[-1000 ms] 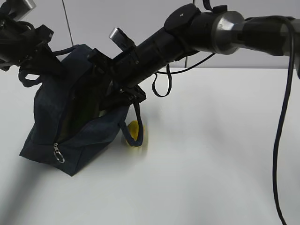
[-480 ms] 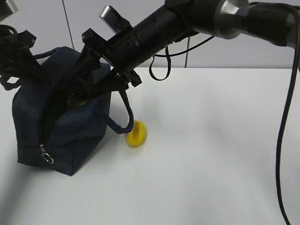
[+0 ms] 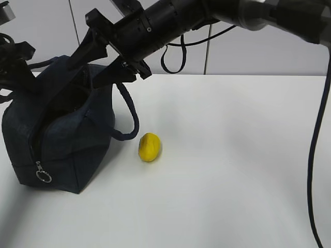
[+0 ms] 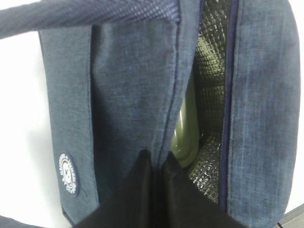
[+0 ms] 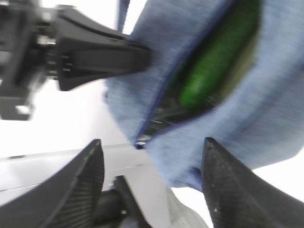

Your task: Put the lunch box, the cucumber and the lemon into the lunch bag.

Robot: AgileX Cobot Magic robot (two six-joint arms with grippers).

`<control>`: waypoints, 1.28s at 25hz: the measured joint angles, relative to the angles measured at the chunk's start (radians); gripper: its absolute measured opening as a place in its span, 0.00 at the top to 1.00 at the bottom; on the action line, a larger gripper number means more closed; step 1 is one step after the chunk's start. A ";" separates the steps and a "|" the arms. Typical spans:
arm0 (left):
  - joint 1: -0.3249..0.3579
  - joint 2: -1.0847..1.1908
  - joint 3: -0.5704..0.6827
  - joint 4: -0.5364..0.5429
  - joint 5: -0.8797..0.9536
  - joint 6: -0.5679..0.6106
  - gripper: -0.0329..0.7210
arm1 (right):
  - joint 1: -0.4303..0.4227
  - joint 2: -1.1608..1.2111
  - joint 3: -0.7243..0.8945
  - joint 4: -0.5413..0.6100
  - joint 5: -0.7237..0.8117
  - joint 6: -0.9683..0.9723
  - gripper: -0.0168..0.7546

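- We are hovering our right gripper [image 3: 101, 54] above the mouth of the boxy dark navy fabric lunch bag [image 3: 62, 139], its fingers spread wide and carrying nothing.
- Our left gripper [image 4: 154, 197] is pinching the bag's opening edge, fingers pressed together on the fabric.
- The glossy dark green cucumber [image 5: 209, 71] is lying inside the bag, beside what looks like the pale sage-green lid of the lunch box [image 4: 185, 135].
- The small bright yellow lemon [image 3: 149, 146] is sitting on the white table [image 3: 232, 181], just beside the bag's hanging loop handle [image 3: 126, 121].
- We are risking a roll: nudged off-centre, the lemon may scoot away.
- If our left pinch slips, the opening may sag closed before the lemon arrives.
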 joint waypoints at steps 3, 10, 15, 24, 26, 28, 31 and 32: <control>0.000 0.000 0.000 0.024 0.000 -0.011 0.97 | 0.000 -0.002 0.000 -0.072 0.000 0.040 0.36; 0.000 0.000 0.000 0.042 -0.004 -0.018 0.97 | -0.001 -0.052 0.000 -0.330 0.007 0.144 0.36; 0.000 0.000 0.000 0.064 -0.015 -0.033 0.97 | -0.001 -0.102 0.000 -0.476 0.011 0.208 0.36; 0.000 0.000 0.000 0.071 -0.023 -0.038 0.97 | 0.000 -0.111 0.102 -0.653 0.011 0.285 0.36; 0.000 0.000 0.000 0.071 -0.023 -0.038 0.97 | 0.000 -0.111 0.131 -0.697 0.011 0.309 0.36; 0.000 0.000 0.000 0.071 -0.023 -0.039 0.97 | 0.000 -0.111 0.143 -0.746 0.011 0.345 0.36; 0.000 0.000 0.000 0.071 -0.025 -0.039 0.97 | 0.000 -0.111 0.150 -0.796 0.013 0.388 0.36; 0.000 0.000 0.000 0.071 -0.027 -0.039 0.97 | 0.000 -0.109 0.150 -0.798 0.013 0.397 0.36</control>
